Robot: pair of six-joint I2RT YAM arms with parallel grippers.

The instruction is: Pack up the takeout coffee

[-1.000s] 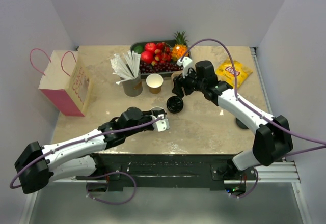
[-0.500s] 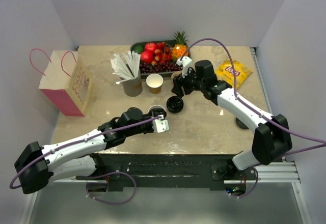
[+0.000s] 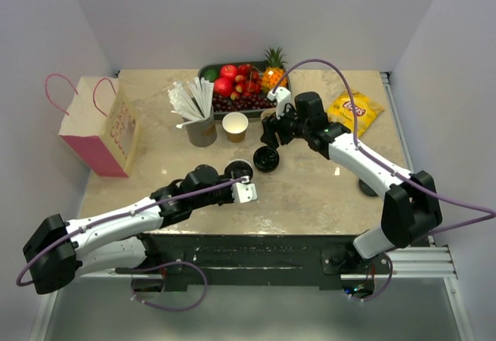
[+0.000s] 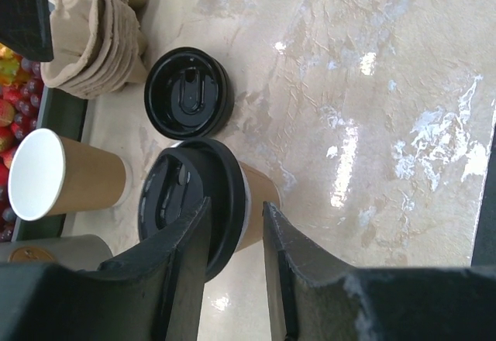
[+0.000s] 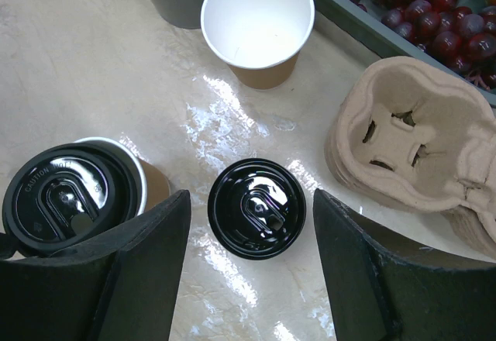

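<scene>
While the right gripper (image 5: 249, 195) is hanging high above the loose black lid (image 5: 256, 208) with its fingers spread wide, neither touching it, the takeout coffee (image 5: 66, 198) is standing upright on the marble table (image 3: 310, 186) just beside the lid, on its near-left side in the overhead view. The coffee's own black lid is sitting a little off-centre, so a crescent of white rim is showing on the side facing the loose lid. The left gripper (image 4: 235, 213) is reaching in from the side of the coffee away from the loose lid. Its fingers are standing slightly apart with the edge of the cup's lid showing in the gap, and I cannot tell whether they are pressing on it. A lidless paper cup (image 5: 257, 15) is standing beyond the loose lid, apart from it. A stack of pulp cup carriers (image 5: 411, 139) is lying near the lid's far-right side, and a tray of fruit (image 3: 240, 81) is sitting farther back still.
</scene>
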